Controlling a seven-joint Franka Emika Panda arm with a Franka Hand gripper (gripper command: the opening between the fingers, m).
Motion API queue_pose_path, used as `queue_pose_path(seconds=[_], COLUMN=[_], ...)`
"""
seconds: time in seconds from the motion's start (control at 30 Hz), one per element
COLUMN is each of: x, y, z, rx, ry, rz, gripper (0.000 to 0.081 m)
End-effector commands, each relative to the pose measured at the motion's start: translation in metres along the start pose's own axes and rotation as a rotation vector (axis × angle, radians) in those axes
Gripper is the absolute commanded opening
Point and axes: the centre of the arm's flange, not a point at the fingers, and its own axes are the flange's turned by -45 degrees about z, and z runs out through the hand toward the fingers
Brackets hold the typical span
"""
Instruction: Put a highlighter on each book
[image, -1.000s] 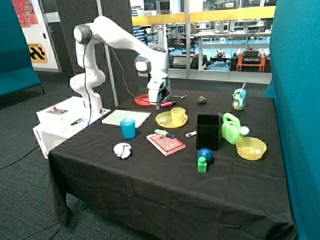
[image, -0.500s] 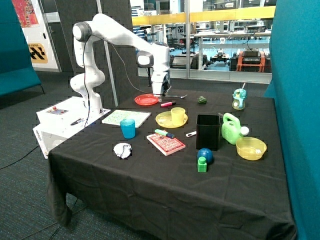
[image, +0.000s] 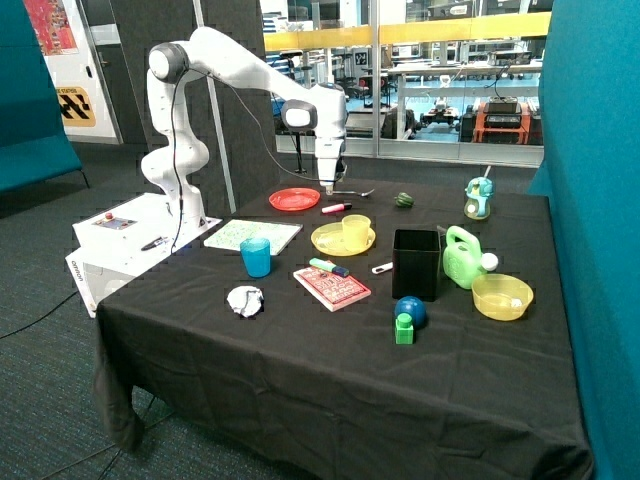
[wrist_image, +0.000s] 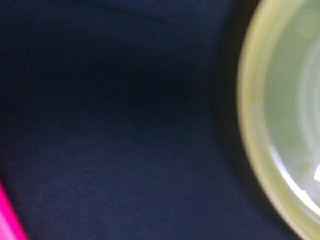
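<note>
One green highlighter (image: 329, 267) is seen lying on the red book (image: 332, 287); the hand (image: 327, 186) is held above the pink highlighter (image: 336, 208), its grip unreadable.

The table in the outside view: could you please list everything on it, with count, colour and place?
Books: 2; red near the middle, green-speckled white by the blue cup.
Highlighters: 2; green on the red book, pink beside the red plate.
Plates: 2; red, yellow holding a yellow cup.
Blue cup: 1.
Black box: 1.
Green watering can: 1.
Yellow bowl: 1.
Gripper: above the pink highlighter.
</note>
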Motion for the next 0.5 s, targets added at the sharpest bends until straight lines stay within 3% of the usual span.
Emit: queue_pose_path(seconds=[0.0,0.47], x=[0.009,0.014], y=[-0.043,-0.082], z=[0.012,0.037], rx=[-0.0001,-0.0002], ry=[0.003,0.003], rz=[-0.093,-0.162], gripper=[0.0466,0.0432])
